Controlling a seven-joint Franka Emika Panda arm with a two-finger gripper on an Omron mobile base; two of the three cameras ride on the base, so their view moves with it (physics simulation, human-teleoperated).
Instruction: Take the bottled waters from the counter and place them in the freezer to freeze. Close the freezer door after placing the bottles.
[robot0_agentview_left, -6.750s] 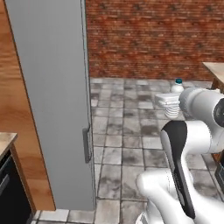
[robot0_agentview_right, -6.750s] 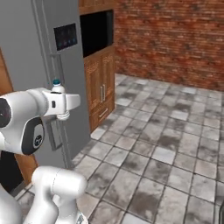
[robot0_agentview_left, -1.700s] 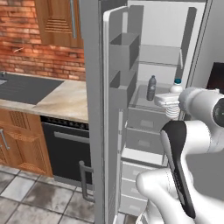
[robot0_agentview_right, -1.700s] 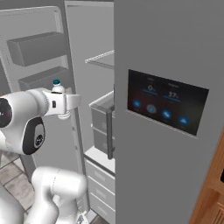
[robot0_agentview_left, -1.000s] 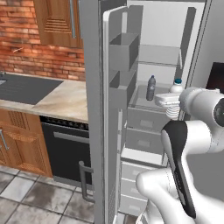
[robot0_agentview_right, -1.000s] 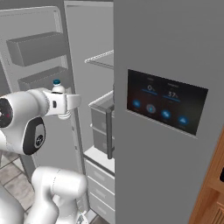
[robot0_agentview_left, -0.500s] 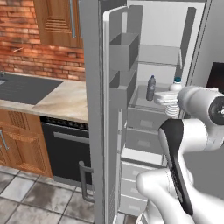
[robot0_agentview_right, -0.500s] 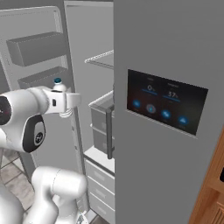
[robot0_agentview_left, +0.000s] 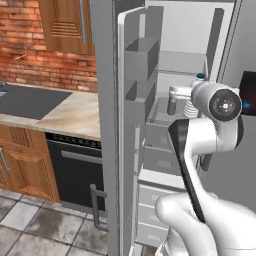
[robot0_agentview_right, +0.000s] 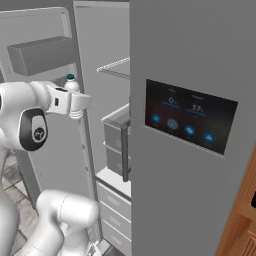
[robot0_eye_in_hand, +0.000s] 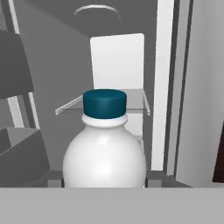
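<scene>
- Simulated kitchen, brick wall, marbled counter (robot0_agentview_left: 70, 112) left of the open freezer (robot0_agentview_left: 182, 65).
- End effector (robot0_agentview_right: 76, 106) clamped on the white bottle (robot0_eye_in_hand: 105, 159), kept upright, cap up, for setting down.
- Farther in, grey bottle (robot0_agentview_left: 171, 103) on the freezer's shelf (robot0_eye_in_hand: 103, 104); freezer door (robot0_agentview_left: 127, 150) swung wide for access.

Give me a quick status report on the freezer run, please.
Claw shut on white bottle. Dark bottle already on freezer shelf. Freezer door open, path clear.

White ribbed bottle (robot0_eye_in_hand: 105, 162) with blue cap, pale grey freezer (robot0_agentview_left: 187, 60), red brick wall (robot0_agentview_left: 30, 55), cream marbled counter (robot0_agentview_left: 70, 112)
</scene>
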